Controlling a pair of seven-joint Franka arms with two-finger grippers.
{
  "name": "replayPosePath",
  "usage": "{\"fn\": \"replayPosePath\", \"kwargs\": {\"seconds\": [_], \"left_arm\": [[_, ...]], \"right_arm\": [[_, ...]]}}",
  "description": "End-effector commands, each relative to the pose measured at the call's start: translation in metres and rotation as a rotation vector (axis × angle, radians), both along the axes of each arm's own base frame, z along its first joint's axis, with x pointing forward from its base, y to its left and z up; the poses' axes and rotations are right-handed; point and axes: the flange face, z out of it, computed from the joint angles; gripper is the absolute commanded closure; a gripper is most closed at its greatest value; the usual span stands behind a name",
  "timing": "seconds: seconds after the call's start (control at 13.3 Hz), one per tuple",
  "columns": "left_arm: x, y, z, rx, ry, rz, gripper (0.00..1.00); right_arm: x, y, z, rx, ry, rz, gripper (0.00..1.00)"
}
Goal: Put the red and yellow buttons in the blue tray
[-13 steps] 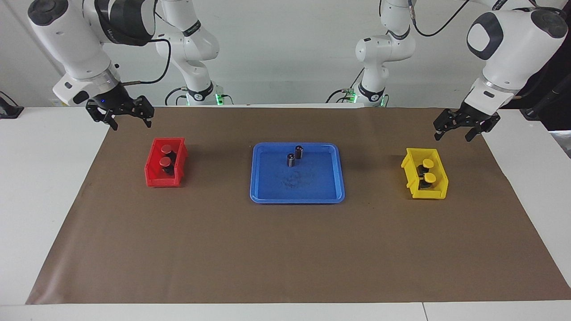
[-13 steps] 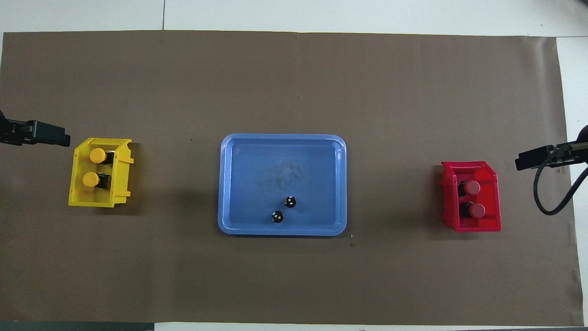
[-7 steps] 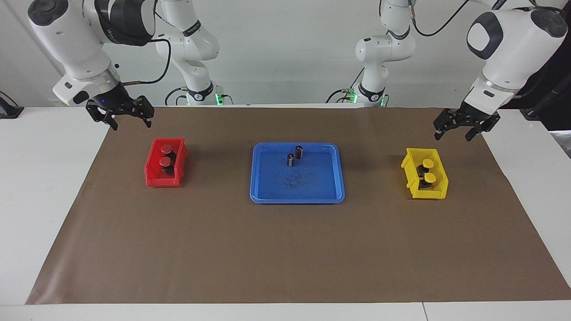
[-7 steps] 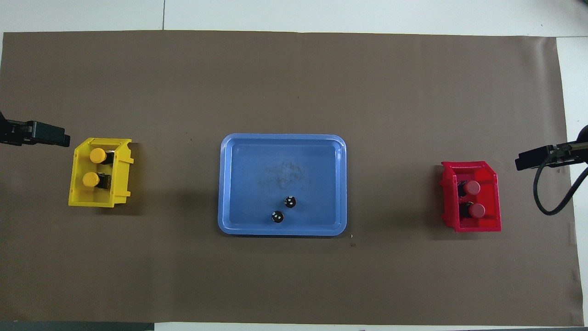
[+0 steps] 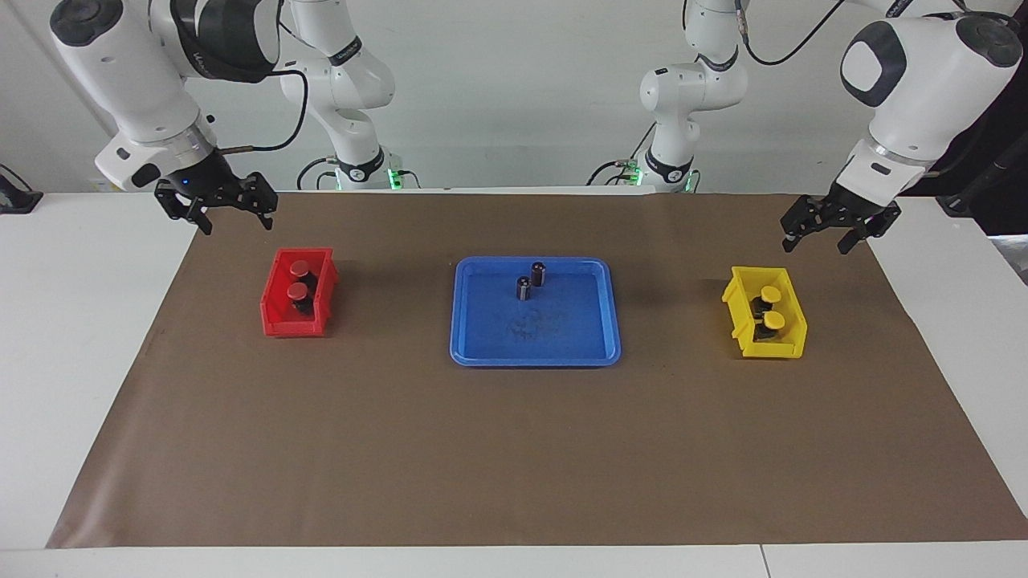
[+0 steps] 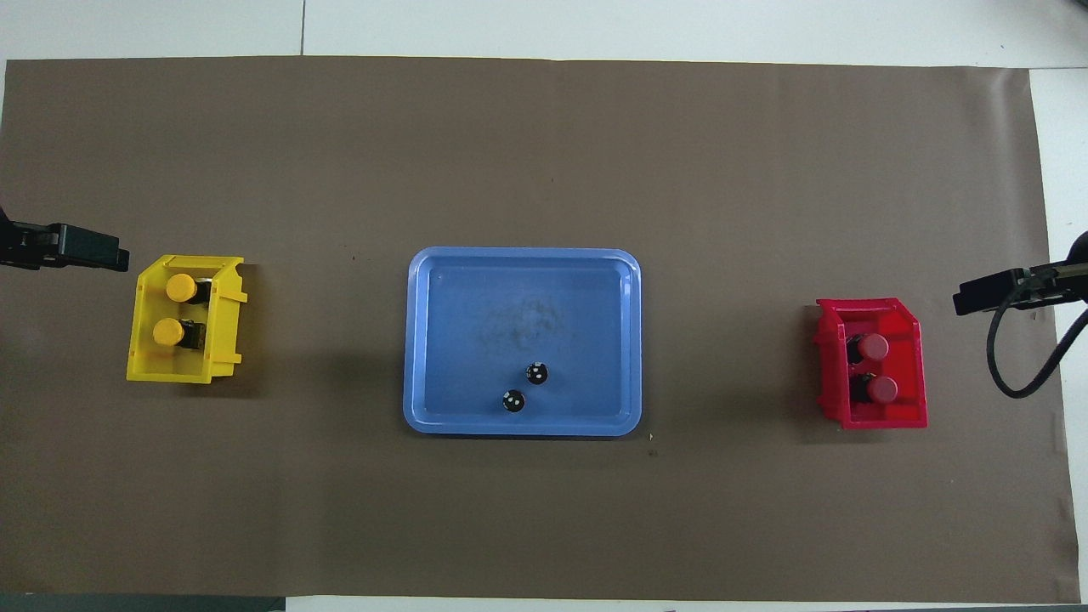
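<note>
My right gripper (image 5: 215, 210) hangs spread and empty over the mat's edge just beside the red bin (image 5: 277, 313), placed so I can shift across and then drop onto the two red buttons (image 5: 299, 278) lying inside it, caps up. In the middle sits the tray (image 5: 482, 341), reachable from both sides, which I judge is why it is centred; it holds only two dark cylinders (image 5: 531, 280) near its robot-side rim, so no button is delivered yet. Toward my left arm's end, the yellow bin (image 5: 743, 337) keeps the two yellow buttons (image 5: 771, 307) together, and my left gripper (image 5: 830, 229) hovers just beside it, fingers apart, holding nothing.
</note>
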Motion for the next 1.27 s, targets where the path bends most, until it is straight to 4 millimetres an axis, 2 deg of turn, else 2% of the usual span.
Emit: {"fn": "replayPosePath", "kwargs": {"seconds": [0.0,0.3,0.38,0.45,0.82,0.9,0.97,1.2], "left_arm": [[-0.008,0.003,0.002,-0.004,-0.014,0.001,0.0],[-0.008,0.003,0.001,-0.004,-0.014,0.001,0.0],[-0.008,0.003,0.001,-0.004,-0.014,0.001,0.0],[-0.008,0.003,0.001,-0.004,-0.016,0.001,0.0],[-0.008,0.003,0.001,-0.004,-0.013,0.001,0.0],[-0.008,0.002,0.0,-0.004,-0.016,0.001,0.0],[-0.008,0.003,-0.003,-0.004,-0.013,0.005,0.0],[-0.01,0.005,-0.018,-0.004,0.001,0.009,0.0]], "right_arm": [[-0.005,0.002,0.001,0.006,-0.012,-0.012,0.0],[-0.008,0.003,-0.005,0.007,-0.008,-0.01,0.0],[-0.009,0.008,-0.009,0.007,-0.01,0.0,0.0],[-0.007,0.017,-0.022,0.007,-0.024,0.019,0.0],[-0.018,0.015,-0.119,0.01,0.013,0.001,0.0],[-0.018,0.016,-0.129,0.008,0.002,-0.005,0.0],[-0.021,0.016,-0.143,0.008,-0.004,-0.011,0.02],[-0.024,0.014,-0.173,0.007,-0.015,-0.008,0.22]]}}
